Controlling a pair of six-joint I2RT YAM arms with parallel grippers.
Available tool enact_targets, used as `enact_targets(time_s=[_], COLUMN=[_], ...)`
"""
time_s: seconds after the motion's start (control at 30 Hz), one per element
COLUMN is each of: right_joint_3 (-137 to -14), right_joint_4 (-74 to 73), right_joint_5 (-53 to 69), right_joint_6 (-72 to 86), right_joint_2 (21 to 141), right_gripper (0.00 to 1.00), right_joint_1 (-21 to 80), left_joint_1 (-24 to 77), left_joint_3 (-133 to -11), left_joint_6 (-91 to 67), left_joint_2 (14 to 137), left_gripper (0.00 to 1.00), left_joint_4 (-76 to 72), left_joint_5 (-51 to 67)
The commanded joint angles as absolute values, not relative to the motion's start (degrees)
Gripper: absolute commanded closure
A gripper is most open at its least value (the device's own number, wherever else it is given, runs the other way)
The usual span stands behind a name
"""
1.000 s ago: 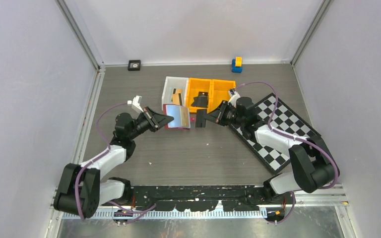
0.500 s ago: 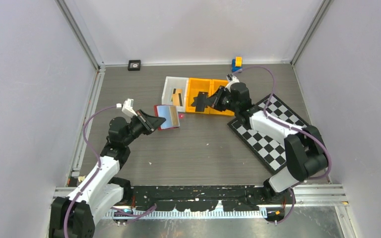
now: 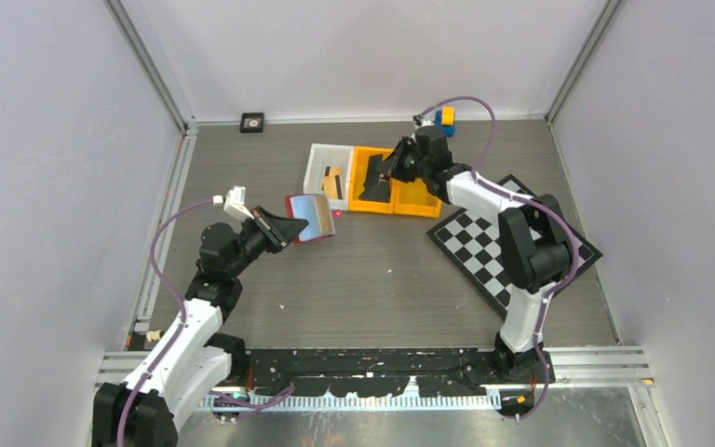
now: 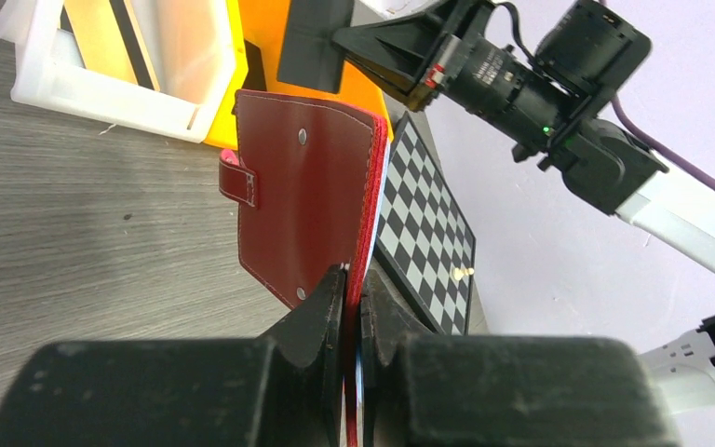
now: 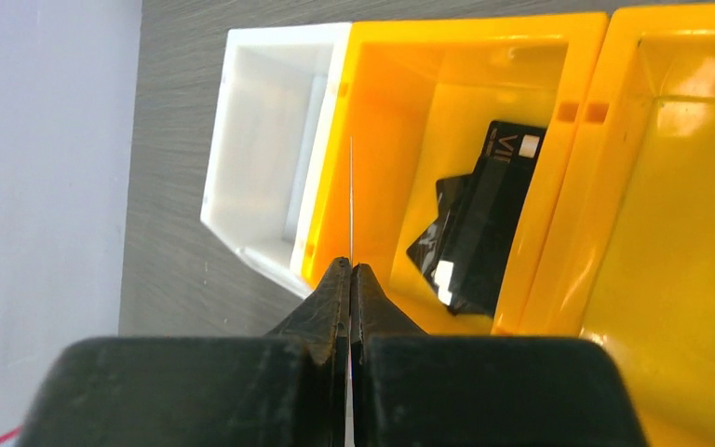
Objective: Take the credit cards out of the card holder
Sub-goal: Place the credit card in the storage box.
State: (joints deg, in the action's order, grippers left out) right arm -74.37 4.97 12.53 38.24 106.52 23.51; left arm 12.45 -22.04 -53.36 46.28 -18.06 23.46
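The card holder [image 4: 307,191] is pinched edgewise in the left gripper [image 4: 352,284], projecting ahead of it for access; a credit card [image 5: 350,200] is clamped in the right gripper [image 5: 350,272], above the yellow bin [image 5: 465,33], presumably for release

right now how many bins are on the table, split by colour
white bin: 1
orange bins: 2
total: 3
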Motion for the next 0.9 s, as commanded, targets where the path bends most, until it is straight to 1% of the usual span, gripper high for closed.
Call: enact_targets(time_s=[0.0, 0.2, 0.27, 0.33, 0.43, 0.5, 0.57, 0.67, 0.7, 0.8, 0.87], right_joint_3=[-79.54, -84.87, -86.71, -88.32, -88.19, -87.48, -86.53, -85.42, -84.73, -82.08, -79.58], right_joint_4=[4.43, 3.64, 2.27, 0.61, 0.4, 0.36, -1.14, -3.12, -3.54, -5.43, -5.59], right_joint_5=[11.95, 12.55, 12.46, 10.89, 9.69, 8.94, 8.96, 8.79, 8.38, 3.68, 0.94], right_joint_6=[36.99, 37.26, 36.85, 36.66, 36.31, 36.03, 36.03, 35.86, 35.4, 34.19, 34.1], right_joint_2=[110.09, 116.55, 118.62, 120.16, 119.57, 117.91, 115.82, 112.51, 111.05, 106.62, 104.6], right_gripper=[1.0, 1.0, 0.97, 0.87, 0.78, 0.7, 0.66, 0.55, 0.53, 0.47, 0.41], right_joint_1=[23.35, 23.29, 23.29, 23.1, 22.78, 22.76, 22.76, 22.8, 22.81, 22.85, 22.8], left_joint_1=[12.2, 12.13, 12.22, 12.2, 12.16, 12.15, 12.14, 12.18, 12.23, 12.16, 12.2], left_joint_3=[-22.41, -21.97, -22.05, -22.06, -22.06, -21.99, -21.97, -22.02, -22.12, -22.24, -22.22], left_joint_6=[-52.58, -52.98, -53.15, -53.34, -53.52, -53.61, -53.54, -53.48, -53.32, -52.68, -52.49], left_joint_2=[43.64, 44.17, 44.82, 45.53, 45.96, 46.05, 46.09, 45.86, 45.68, 44.65, 44.16], left_gripper=[1.0, 1.0, 1.0, 1.0, 1.0, 1.0, 1.0, 1.0, 1.0, 1.0, 1.0], left_joint_4=[-18.52, -19.24, -19.61, -20.01, -20.38, -20.48, -20.52, -20.5, -20.33, -19.32, -19.01], left_joint_5=[22.99, 22.83, 23.2, 23.58, 23.85, 23.89, 23.88, 23.76, 23.69, 23.04, 22.82])
